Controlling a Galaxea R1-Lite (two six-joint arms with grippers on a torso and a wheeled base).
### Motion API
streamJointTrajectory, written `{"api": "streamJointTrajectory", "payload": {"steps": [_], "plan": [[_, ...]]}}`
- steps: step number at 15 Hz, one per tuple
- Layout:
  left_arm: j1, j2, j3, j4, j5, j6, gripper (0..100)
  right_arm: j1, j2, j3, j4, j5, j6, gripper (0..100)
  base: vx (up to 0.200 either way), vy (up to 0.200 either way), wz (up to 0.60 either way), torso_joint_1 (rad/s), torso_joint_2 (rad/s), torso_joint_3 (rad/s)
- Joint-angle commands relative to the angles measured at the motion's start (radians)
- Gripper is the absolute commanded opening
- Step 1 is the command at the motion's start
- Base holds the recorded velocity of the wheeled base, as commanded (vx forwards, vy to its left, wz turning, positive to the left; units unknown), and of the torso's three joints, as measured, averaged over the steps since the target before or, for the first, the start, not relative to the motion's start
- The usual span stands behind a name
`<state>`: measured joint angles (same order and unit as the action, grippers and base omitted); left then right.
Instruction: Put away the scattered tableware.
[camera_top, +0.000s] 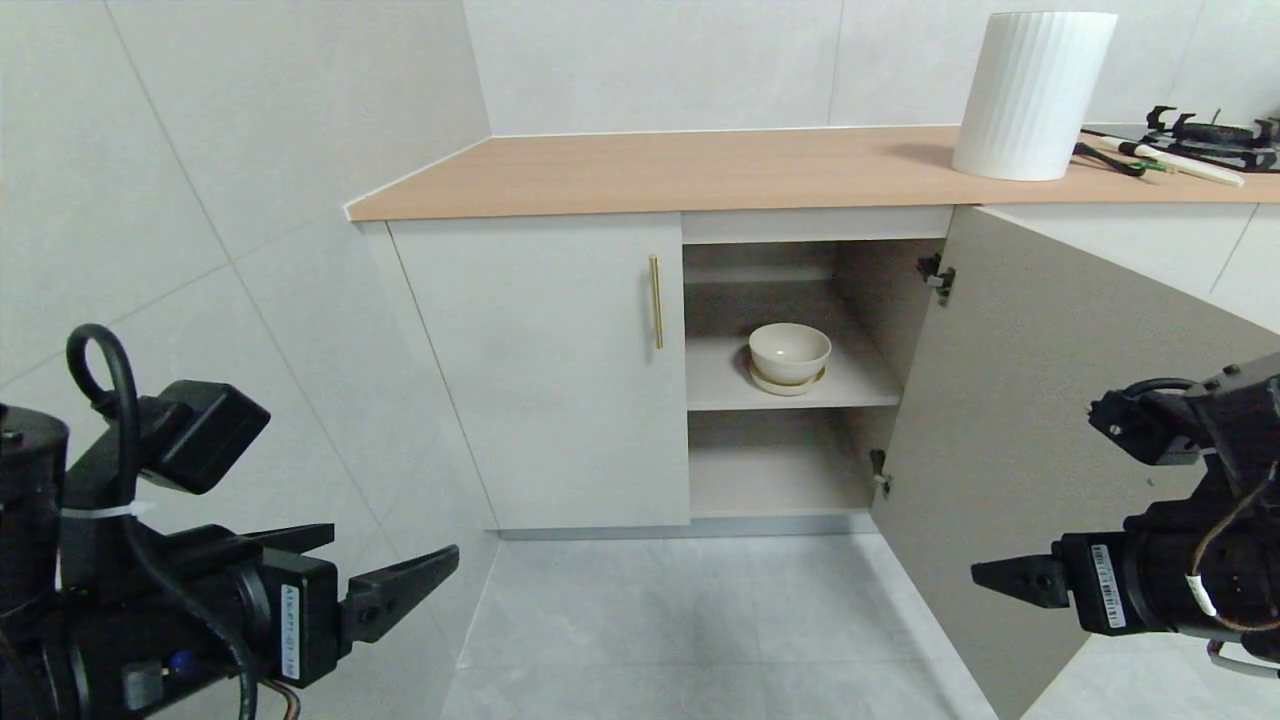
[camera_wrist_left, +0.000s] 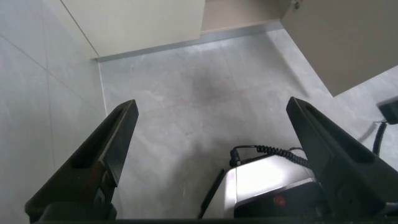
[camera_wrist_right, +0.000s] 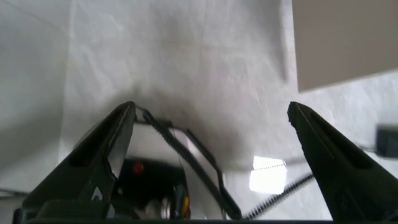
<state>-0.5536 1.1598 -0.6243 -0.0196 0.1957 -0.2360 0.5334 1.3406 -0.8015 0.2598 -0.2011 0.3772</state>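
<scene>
Cream-coloured round ceramic bowl (camera_top: 789, 352) sits nested on a matching small cream plate (camera_top: 787, 385). Both are on the middle shelf (camera_top: 860, 385) of the pale grey cabinet, inside the open right-hand door (camera_top: 1020, 430) and near the closed left door (camera_top: 540, 370) with its slim brass bar handle (camera_top: 655, 300). I read this pair as already stowed.

If I had to lift it, I'd treat it as rigid, glazed and fairly light, but slick and easy to chip. I'd pinch the bowl's wall at the rim, one finger inside and one outside. I'd take the plate separately by its edge, since the stack could slide.

My left gripper (camera_wrist_left: 211, 107) is spread wide and carries nothing, low over the grey tiled floor (camera_top: 700, 620). My right gripper (camera_wrist_right: 210, 109) is likewise wide and empty, near the open door.

Up on the wooden countertop (camera_top: 700, 170) stands a white ribbed cylindrical container (camera_top: 1035, 95). A few long dark and pale utensils (camera_top: 1180, 150) lie beside it, possibly my next job.
</scene>
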Motion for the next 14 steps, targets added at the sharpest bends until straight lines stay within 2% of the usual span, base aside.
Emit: {"api": "streamJointTrajectory", "payload": {"steps": [1,4,11,14], "plan": [[0.0,0.001,0.0,0.0,0.001,0.0,100,0.0,-0.021,-0.004,0.007,0.0,0.0,100,0.0,0.0,0.0,0.0,0.0,0.0],[0.0,0.001,0.0,0.0,0.002,0.001,100,0.0,-0.051,0.01,0.061,0.002,0.0,100,0.0,0.0,0.0,0.0,0.0,0.0],[0.0,0.0,0.0,0.0,0.002,0.003,100,0.025,-0.097,-0.002,0.142,0.0,0.0,100,0.0,-0.2,0.0,0.002,0.0,0.004],[0.0,0.0,0.0,0.0,0.001,0.003,100,0.026,-0.097,-0.024,0.223,0.0,-0.004,100,0.0,-0.2,0.0,0.009,0.0,0.004]]}}
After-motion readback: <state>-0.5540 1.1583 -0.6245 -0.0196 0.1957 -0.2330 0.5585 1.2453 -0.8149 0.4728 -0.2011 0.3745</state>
